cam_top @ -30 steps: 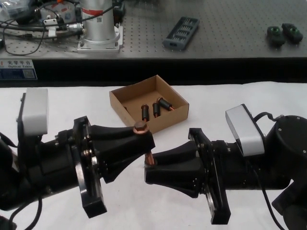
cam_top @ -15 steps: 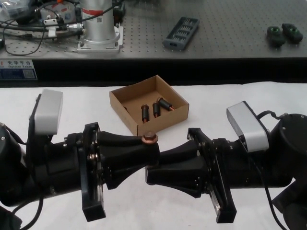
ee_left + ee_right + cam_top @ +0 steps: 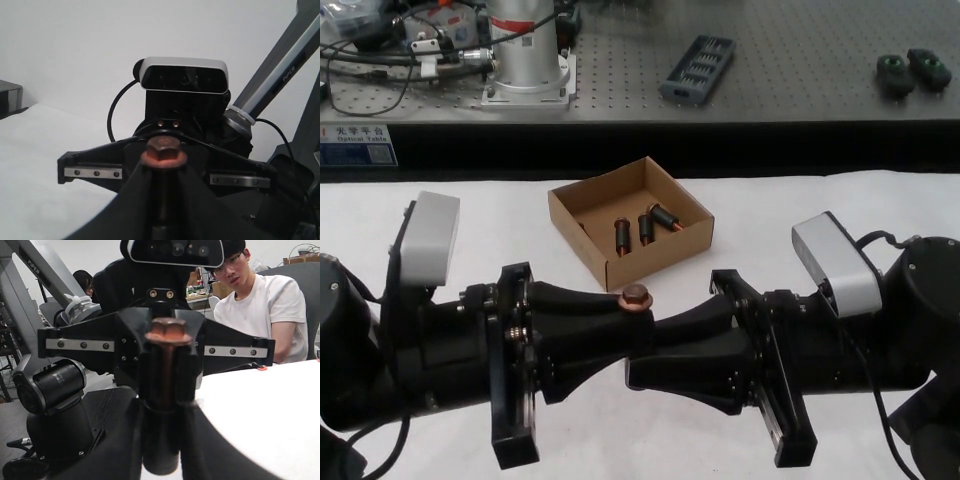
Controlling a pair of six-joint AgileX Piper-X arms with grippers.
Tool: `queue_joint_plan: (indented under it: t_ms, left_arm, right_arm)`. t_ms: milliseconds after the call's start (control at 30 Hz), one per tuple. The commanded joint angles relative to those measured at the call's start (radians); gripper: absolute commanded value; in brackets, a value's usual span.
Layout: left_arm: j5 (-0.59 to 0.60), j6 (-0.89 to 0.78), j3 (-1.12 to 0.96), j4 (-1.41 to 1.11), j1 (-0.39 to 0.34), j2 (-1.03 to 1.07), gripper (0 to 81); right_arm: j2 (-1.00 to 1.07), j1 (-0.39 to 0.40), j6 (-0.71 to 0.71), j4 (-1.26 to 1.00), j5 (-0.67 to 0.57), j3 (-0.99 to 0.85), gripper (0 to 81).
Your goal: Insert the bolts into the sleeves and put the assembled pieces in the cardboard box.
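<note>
gripping the bolt in the left tool, clamped on the shaft just under the copper head. pinching a dark sleeve in the right tool, closed round it, tip to tip with the left one above the white desk. shaft running from the left tool's tips into the sleeve's mouth. beyond both tools, a cardboard box with assembled pieces inside.

White bench; cardboard box sits on it, mid-bench.
</note>
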Motion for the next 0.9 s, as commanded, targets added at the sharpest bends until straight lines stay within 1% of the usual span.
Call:
queue_joint_plan:
  t_ms: [0, 67, 100, 133, 233, 333, 533, 700, 767, 833, 867]
  left_arm:
    - [0.027, 0.004, 0.001, 0.024, 0.015, 0.01, 23.0]
    - [0.027, 0.0, 0.001, 0.024, 0.02, 0.01, 38.6]
    - [0.027, 0.0, 0.001, 0.024, 0.021, 0.01, 43.1]
    - [0.027, 0.0, 0.001, 0.02, 0.021, 0.01, 44.2]
    - [0.023, 0.0, 0.001, -0.007, 0.021, 0.01, 44.0]
    - [0.023, -0.039, 0.001, -0.052, 0.021, 0.01, 44.1]
    - [0.023, -0.109, 0.001, -0.139, 0.021, 0.01, 44.1]
    - [0.021, -0.207, 0.001, -0.245, 0.021, 0.01, 43.9]
    - [0.021, -0.238, 0.001, -0.281, 0.025, 0.01, 40.9]
    - [0.021, -0.238, 0.001, -0.281, 0.035, 0.01, 33.5]
    - [0.021, -0.238, 0.001, -0.272, 0.046, 0.01, 28.4]
  right_arm:
    - [-0.021, -0.011, 0.0, -0.025, 0.009, -0.016, 5.8]
    - [-0.021, -0.011, 0.0, -0.026, 0.006, -0.016, 5.8]
    - [-0.021, -0.011, 0.0, -0.026, 0.005, -0.016, 5.8]
    - [-0.021, -0.011, 0.0, -0.026, 0.005, -0.016, 5.8]
    - [-0.021, -0.011, 0.0, -0.012, 0.007, -0.016, 5.8]
    - [-0.021, -0.011, -0.007, 0.009, 0.007, -0.016, 5.8]
    - [-0.021, -0.011, -0.072, 0.085, 0.005, -0.016, 5.8]
    - [-0.021, -0.02, -0.119, 0.152, 0.015, -0.016, 5.8]
    - [-0.021, -0.032, -0.122, 0.17, 0.016, -0.016, 5.8]
    - [-0.021, -0.052, -0.111, 0.181, 0.024, -0.016, 5.8]
    - [-0.021, -0.062, -0.097, 0.184, 0.035, -0.016, 5.8]
